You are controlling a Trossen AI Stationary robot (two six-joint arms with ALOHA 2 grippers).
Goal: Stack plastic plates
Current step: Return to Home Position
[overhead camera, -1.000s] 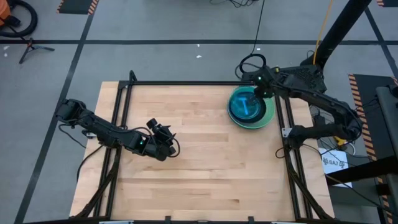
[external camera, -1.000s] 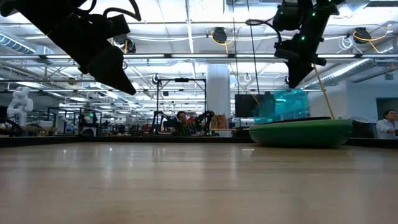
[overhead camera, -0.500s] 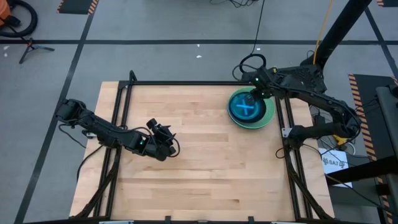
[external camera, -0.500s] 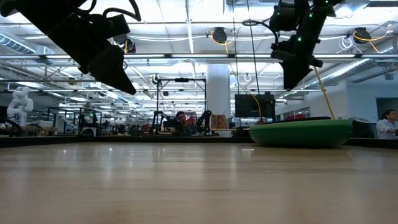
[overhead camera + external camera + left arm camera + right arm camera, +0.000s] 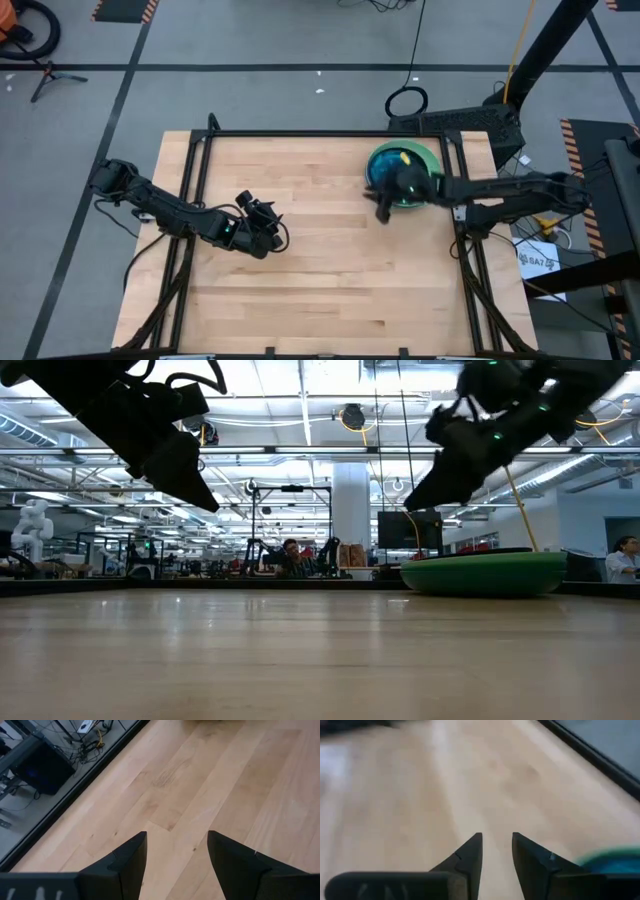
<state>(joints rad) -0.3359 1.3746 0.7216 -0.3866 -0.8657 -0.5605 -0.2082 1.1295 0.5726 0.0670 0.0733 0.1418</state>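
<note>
The plastic plates sit in one stack [image 5: 412,160] at the table's far right: a wide green plate at the bottom, a cyan-blue one showing on top. The low view shows the stack [image 5: 485,573] as a green mound resting on the wood. My right gripper [image 5: 383,207] hovers over the stack's left near edge, fingers open with a narrow gap [image 5: 496,846] and nothing between them; a cyan rim [image 5: 612,859] shows beside one finger. My left gripper [image 5: 277,236] waits open [image 5: 176,845] above bare wood at centre left.
A black frame rail [image 5: 300,133] runs along the table's far edge, with more rails down the left and right sides. Bare wood [image 5: 330,280] spreads across the middle and near half of the table. Cables lie on the floor beyond the far edge.
The cyan-blue plate, which stood tilted on the stack below my right gripper, dropped flat onto the stack. My right gripper then swung from the stack's far side toward the table's near edge and left, tipping over to a slant above the stack's left near edge.
</note>
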